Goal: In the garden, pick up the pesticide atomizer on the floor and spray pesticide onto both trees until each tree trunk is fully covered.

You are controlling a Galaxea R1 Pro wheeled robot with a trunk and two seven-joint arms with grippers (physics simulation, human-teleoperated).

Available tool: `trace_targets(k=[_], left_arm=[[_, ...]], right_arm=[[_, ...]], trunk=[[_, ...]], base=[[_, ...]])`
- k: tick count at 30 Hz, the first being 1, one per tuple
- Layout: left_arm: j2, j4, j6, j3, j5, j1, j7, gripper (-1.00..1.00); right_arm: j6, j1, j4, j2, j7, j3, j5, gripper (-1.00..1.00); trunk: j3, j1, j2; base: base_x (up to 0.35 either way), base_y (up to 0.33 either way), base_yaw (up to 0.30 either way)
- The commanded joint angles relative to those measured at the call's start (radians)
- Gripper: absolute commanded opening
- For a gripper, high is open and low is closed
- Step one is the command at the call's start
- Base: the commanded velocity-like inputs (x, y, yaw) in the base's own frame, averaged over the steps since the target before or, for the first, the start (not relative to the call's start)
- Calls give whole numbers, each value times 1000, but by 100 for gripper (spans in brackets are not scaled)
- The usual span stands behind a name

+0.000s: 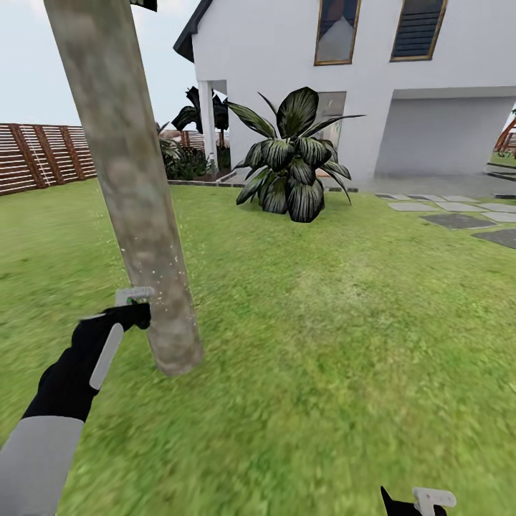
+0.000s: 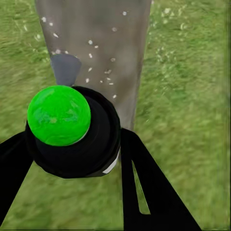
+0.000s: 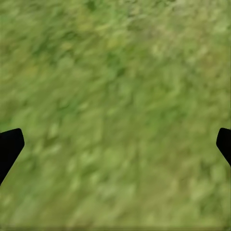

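Left wrist view puts the left gripper (image 2: 72, 144) at the centre: its two black fingers (image 2: 144, 187) splay out on either side of the pesticide atomizer (image 2: 72, 132), a round black body with a thin white edge and a glossy, bright green dome on top, and the jaws are clamped around it. No label or writing can be read on it. Just beyond the dome rises the tree trunk (image 2: 103, 43), a smooth, mottled grey-brown column dotted with tiny white specks of pesticide (image 2: 90, 42). Blurred green grass lies on both sides of it.

From the head camera, the left gripper (image 1: 132, 304) sits at the end of a black forearm with a pale grey stripe, right beside the lower part of the leaning trunk (image 1: 136, 193); a few white specks show on the bark near it. The right gripper (image 1: 423, 502) is at the bottom edge, showing a black tip and a pale grey bracket.

In the right wrist view, two black fingertips (image 3: 9, 147) stand wide apart at the edges, nothing between them, over soft mottled grass.

Farther out spread the lawn (image 1: 322, 322), a broad-leaved dark plant (image 1: 290, 168), a brown slatted fence (image 1: 43, 154), grey paving slabs (image 1: 459, 218) and a white house (image 1: 358, 79).
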Motion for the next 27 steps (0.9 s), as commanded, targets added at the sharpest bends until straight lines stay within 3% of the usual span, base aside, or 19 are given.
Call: trace_targets(k=[1, 5, 9, 12, 14, 16, 19, 20, 24, 27], left_arm=[[1, -7, 48, 2, 0, -10, -1, -100], [21, -38, 144, 27, 3, -18, -3, -100], [63, -44, 151, 63, 5, -17, -4, -100], [62, -65, 167, 55, 4, -18, -6, -100], [56, -90, 198, 27, 5, -18, -7, -100], [48, -116, 218, -60, 6, -19, -8, -100], [32, -123, 227, -92, 8, -20, -32, -100], [31, -125, 263, -95, 9, -35, -64, -100], [45, -129, 297, -85, 5, -68, -141, -100], [63, -129, 302, -20, 5, -69, -151, -100]], right_arm=[[0, 0, 0, 0, 0, 0, 0, 100], [0, 0, 0, 0, 0, 0, 0, 100], [0, 0, 0, 0, 0, 0, 0, 100], [0, 0, 1, 0, 0, 0, 0, 100], [0, 0, 1, 0, 0, 0, 0, 100], [0, 0, 1, 0, 0, 0, 0, 100], [0, 0, 1, 0, 0, 0, 0, 100], [0, 0, 1, 0, 0, 0, 0, 100], [0, 0, 1, 0, 0, 0, 0, 100], [0, 0, 1, 0, 0, 0, 0, 100]], trunk=[[0, 0, 0], [0, 0, 0], [0, 0, 0], [0, 0, 0], [0, 0, 0], [0, 0, 0], [0, 0, 0], [0, 0, 0], [0, 0, 0], [0, 0, 0]], base=[[0, 0, 0], [0, 0, 0], [0, 0, 0], [0, 0, 0], [0, 0, 0], [0, 0, 0], [0, 0, 0], [0, 0, 0], [0, 0, 0], [0, 0, 0]])
